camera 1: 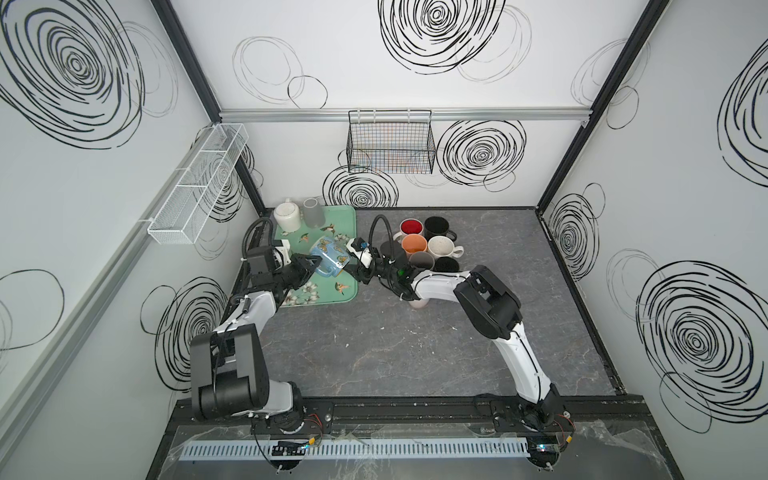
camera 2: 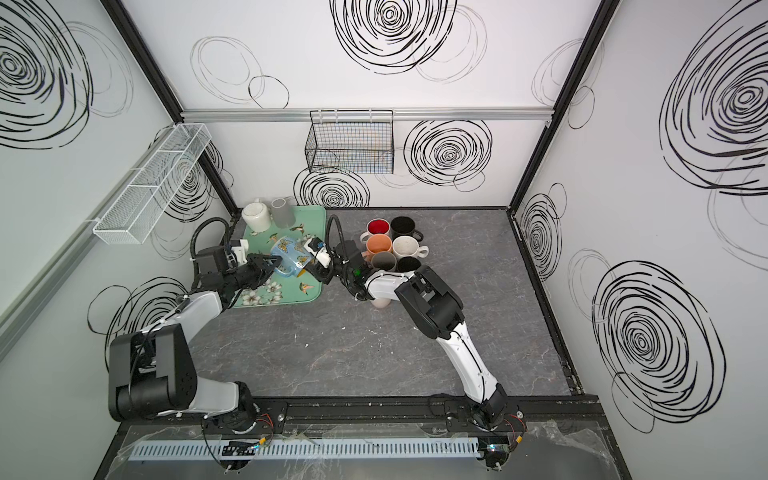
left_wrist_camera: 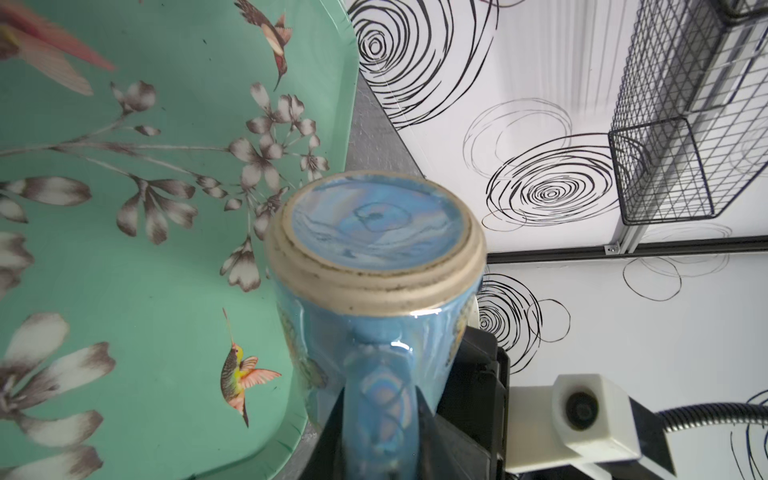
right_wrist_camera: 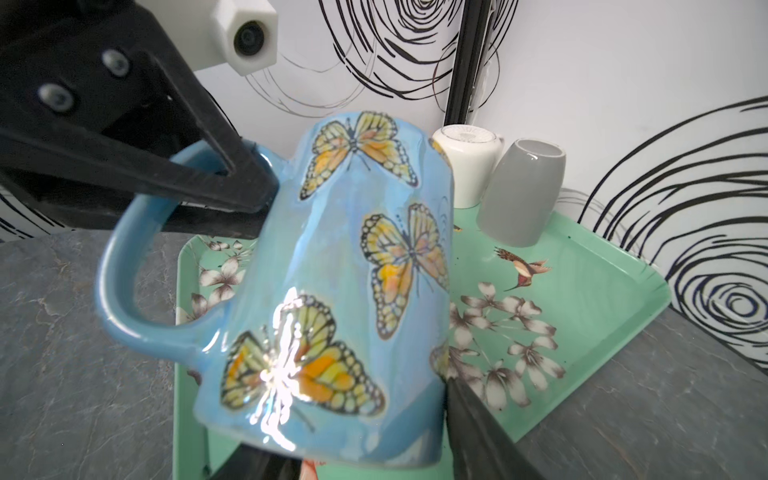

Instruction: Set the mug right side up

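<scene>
The blue butterfly mug (camera 1: 330,255) (camera 2: 291,253) hangs tilted above the green tray (camera 1: 347,293) (right_wrist_camera: 602,270). Its base (left_wrist_camera: 374,224) points toward my left wrist, and its rim lies toward my right gripper. My left gripper (camera 1: 312,262) (camera 2: 272,262) (left_wrist_camera: 380,399) is shut on the mug's handle (right_wrist_camera: 124,257), close to the base. My right gripper (camera 1: 349,270) (camera 2: 309,272) (right_wrist_camera: 357,424) is open at the rim. One finger (right_wrist_camera: 478,432) lies along the outer wall, and the other shows below the rim.
A white mug (camera 1: 286,214) and a grey cup (camera 1: 312,212) stand upside down at the tray's far corner. Several upright mugs (camera 1: 428,245) cluster right of the tray, behind my right arm. A black wire basket (camera 1: 390,143) and a white mesh basket (camera 1: 199,183) hang on the walls.
</scene>
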You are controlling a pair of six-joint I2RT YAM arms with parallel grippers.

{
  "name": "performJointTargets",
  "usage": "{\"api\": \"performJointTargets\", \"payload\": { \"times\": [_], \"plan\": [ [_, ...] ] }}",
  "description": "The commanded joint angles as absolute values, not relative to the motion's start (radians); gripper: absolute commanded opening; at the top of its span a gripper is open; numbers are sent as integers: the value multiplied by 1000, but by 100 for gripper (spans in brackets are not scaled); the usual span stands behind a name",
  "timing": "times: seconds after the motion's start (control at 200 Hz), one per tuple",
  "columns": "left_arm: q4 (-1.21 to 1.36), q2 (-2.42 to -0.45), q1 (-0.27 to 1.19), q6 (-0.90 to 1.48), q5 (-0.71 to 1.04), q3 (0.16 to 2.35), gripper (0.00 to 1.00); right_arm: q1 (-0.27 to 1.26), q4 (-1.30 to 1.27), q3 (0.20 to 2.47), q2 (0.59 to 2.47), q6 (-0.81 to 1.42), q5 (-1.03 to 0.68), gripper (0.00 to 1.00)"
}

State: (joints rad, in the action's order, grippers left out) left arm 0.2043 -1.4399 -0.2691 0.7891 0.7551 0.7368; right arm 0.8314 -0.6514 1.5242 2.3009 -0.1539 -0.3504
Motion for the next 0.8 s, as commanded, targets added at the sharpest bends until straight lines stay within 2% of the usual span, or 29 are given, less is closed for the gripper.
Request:
{"api": "performJointTargets", "payload": {
  "times": [0.0,0.195,0.39,0.58,0.791],
  "plan": [
    [444,-1431,-266,756,674,744,0,853,-602,1544,2232,-145,-401,58],
    [419,-1403,-227,611,494,755,0,851,-515,1499,2179,-79,-376,57],
    [372,-1366,-87,381,203,743,0,841,-376,1515,2133,35,-341,55],
    [507,-1351,58,324,-24,645,0,822,-262,1554,2109,176,-344,51],
    [622,-1380,182,300,-159,570,0,816,-267,1505,2094,314,-351,50]
  ]
}}
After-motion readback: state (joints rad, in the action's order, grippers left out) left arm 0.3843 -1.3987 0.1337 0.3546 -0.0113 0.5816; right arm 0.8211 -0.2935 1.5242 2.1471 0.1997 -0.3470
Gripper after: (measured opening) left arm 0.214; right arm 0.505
